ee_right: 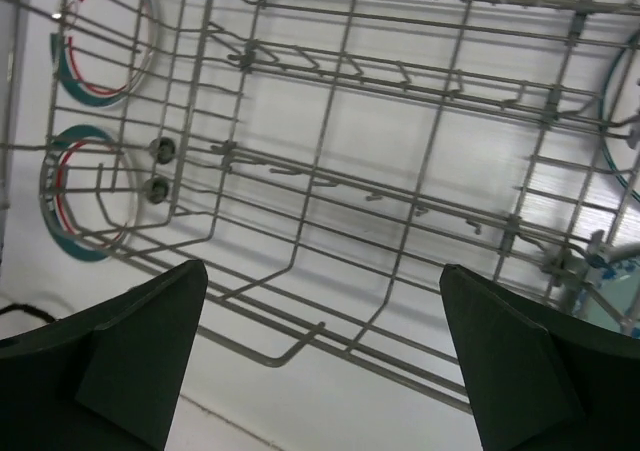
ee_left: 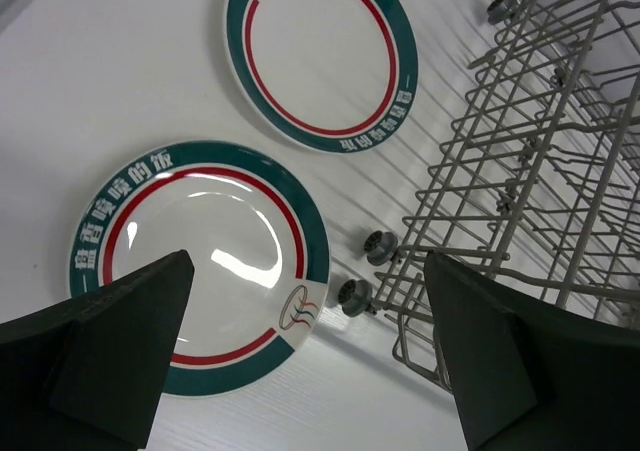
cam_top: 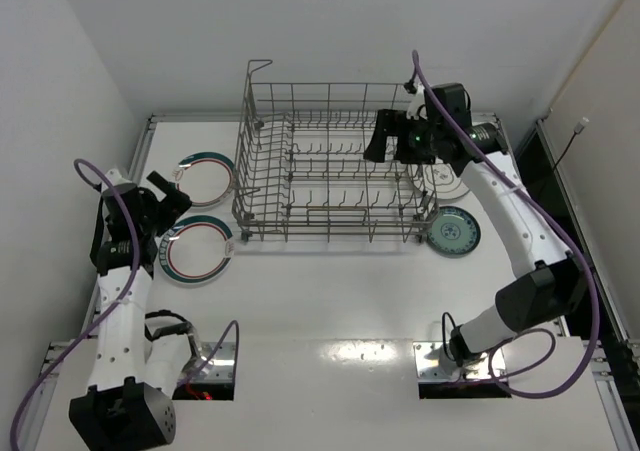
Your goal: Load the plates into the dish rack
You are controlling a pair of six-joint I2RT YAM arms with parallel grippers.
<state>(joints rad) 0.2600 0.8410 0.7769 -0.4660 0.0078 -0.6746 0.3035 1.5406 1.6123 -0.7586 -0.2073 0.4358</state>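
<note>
The grey wire dish rack point(cam_top: 330, 166) stands mid-table with no plate in it. Two white plates with teal and red rings lie left of it, one farther point(cam_top: 207, 178) and one nearer point(cam_top: 196, 250). My left gripper point(cam_top: 170, 196) is open and empty, above and between them. In the left wrist view point(ee_left: 310, 361) the nearer plate point(ee_left: 200, 261) lies below its fingers, the farther one point(ee_left: 320, 56) beyond. My right gripper point(cam_top: 385, 136) hangs open and empty over the rack's right end, its tines point(ee_right: 380, 171) below it point(ee_right: 325, 341). A small blue-green plate point(cam_top: 454, 233) lies right of the rack.
A plainer white plate point(cam_top: 447, 179) lies right of the rack, partly under my right arm. The rack stands on small wheels point(ee_left: 380, 246) near the left plates. White walls close in the table at the back and sides.
</note>
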